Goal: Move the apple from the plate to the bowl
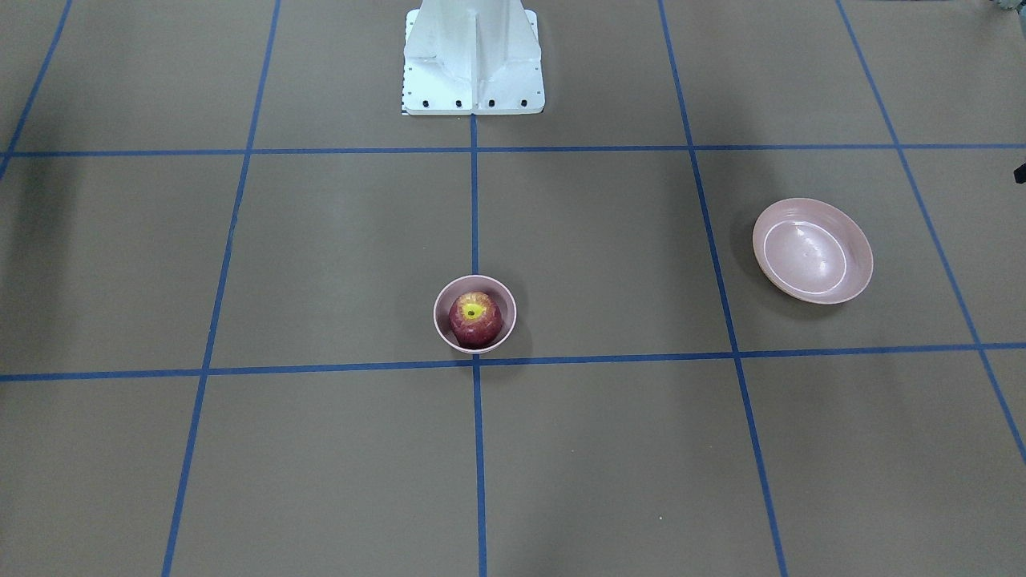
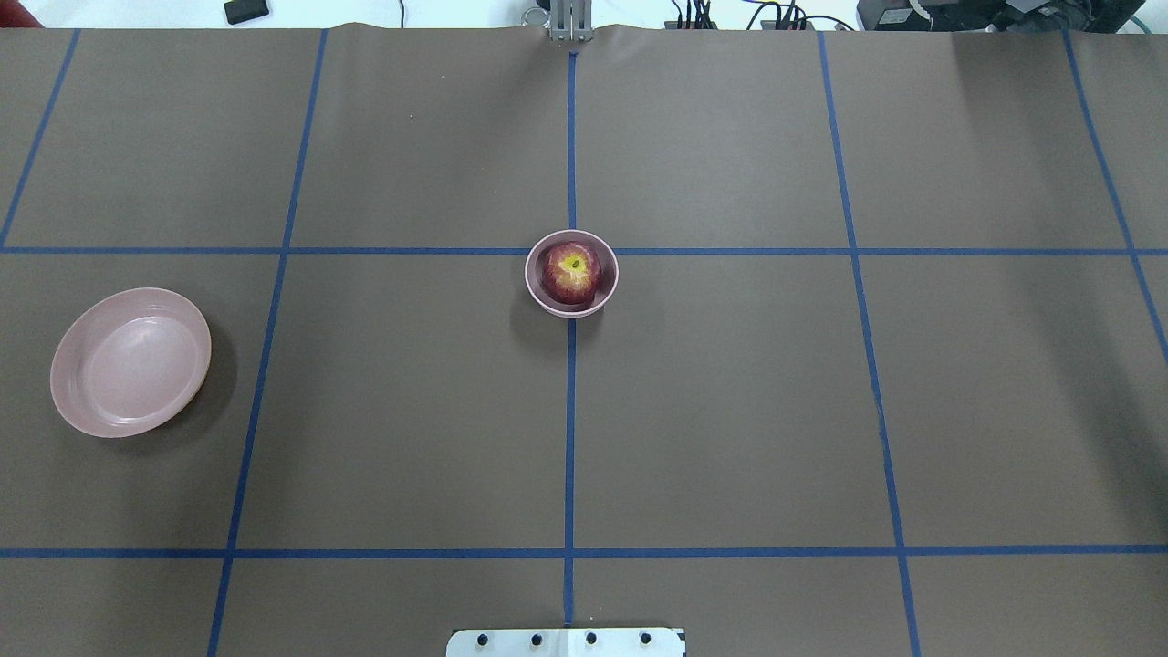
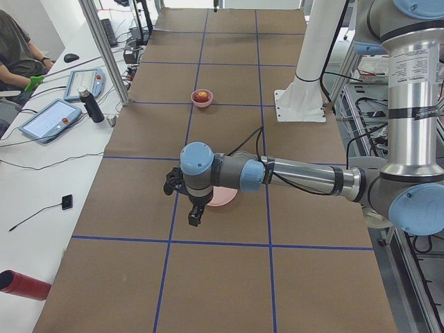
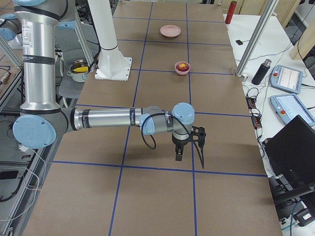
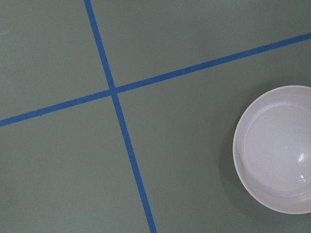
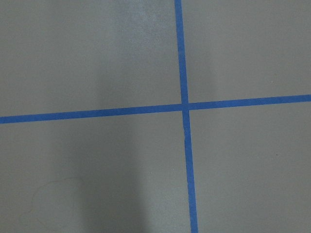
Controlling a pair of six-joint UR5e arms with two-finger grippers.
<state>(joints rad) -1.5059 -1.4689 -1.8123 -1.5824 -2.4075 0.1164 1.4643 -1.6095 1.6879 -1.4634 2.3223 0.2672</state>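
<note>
When you look from overhead, you see the apple [image 2: 572, 271] inside the bowl [image 2: 606, 292], with its yellow stem hollow turned up. It fills almost the whole bowl. The bowl stands on the table [image 2: 730, 411], on the middle tape line [image 2: 570, 438], at 12 o'clock from the base [image 2: 566, 642].

The plate [image 2: 130, 362] has nothing in it. It lies well apart from the bowl, at about 9 o'clock from it in the overhead view, a little nearer to the robot.

No arm shows in the overhead view, and only a bit of the left one at the right edge of the front view. You see the left gripper [image 3: 195, 214] well only in the view from the left end. There it hangs above the table just beside the plate, and the arm hides a part of the plate. I cannot tell from this view if its jaws stand wide or narrow. Its wrist camera looks straight down and shows the plate at 4 o'clock, cut by the frame's edge, and a tape crossing at 10 o'clock.

You find the right gripper [image 4: 178, 153] in the view from the right end, and its fingertips at the top edge of the view from the left end. It hangs above bare table, far from the bowl and the plate. For this claw too I cannot tell wide or narrow. Its wrist camera shows only table and one tape crossing, near the centre at 2 o'clock.
</note>
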